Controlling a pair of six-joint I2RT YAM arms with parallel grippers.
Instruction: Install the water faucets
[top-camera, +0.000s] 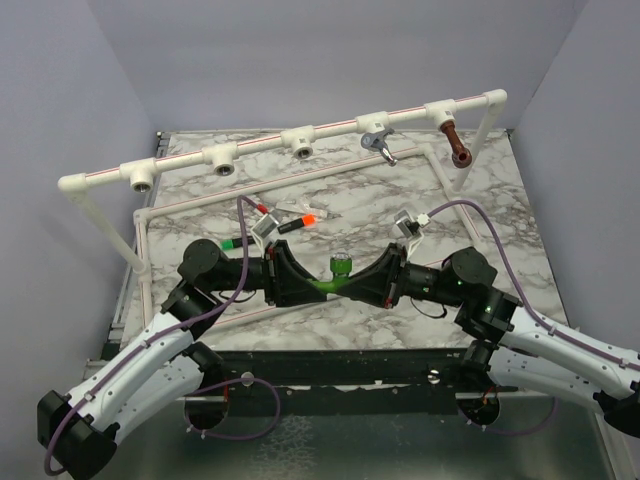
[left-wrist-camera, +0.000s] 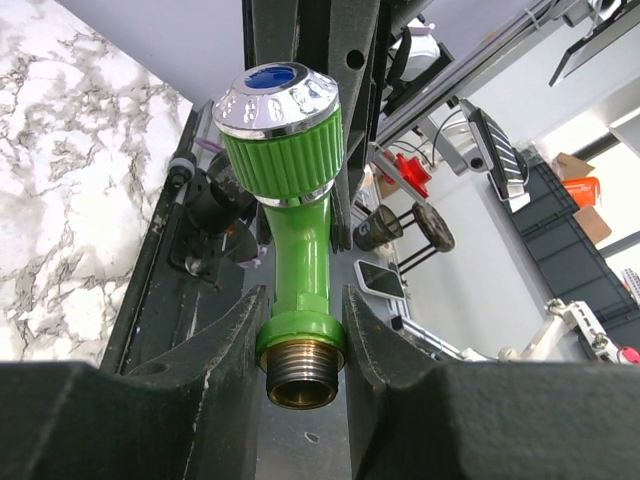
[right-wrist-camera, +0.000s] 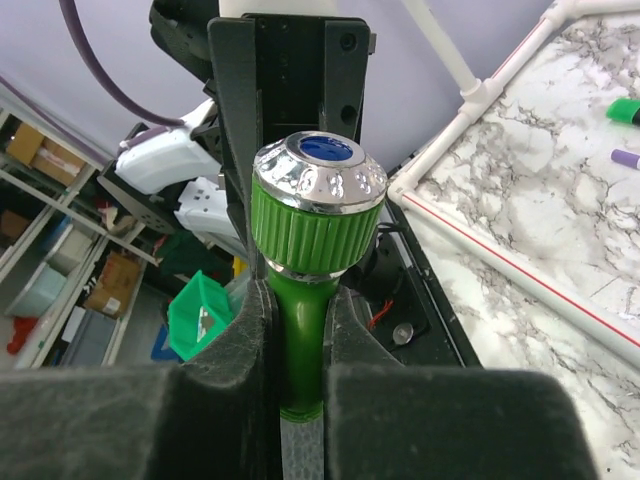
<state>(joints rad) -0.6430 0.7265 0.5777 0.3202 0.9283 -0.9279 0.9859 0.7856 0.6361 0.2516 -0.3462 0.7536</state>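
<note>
Green faucet (top-camera: 340, 268) aloft toward the desk's near edge, midway between its sides, clamped by both left gripper (left-wrist-camera: 305, 325) and right gripper (right-wrist-camera: 300, 325). Handover step, seemingly. Next: free one grip, carry threaded end to empty tee socket (top-camera: 302, 148) at far edge.

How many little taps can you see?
3. A green tap is gripped by the left tool and the right tool, in the middle. A chrome tap and a copper-brown tap sit on the white pipe at the back right. None seems hidden.
</note>
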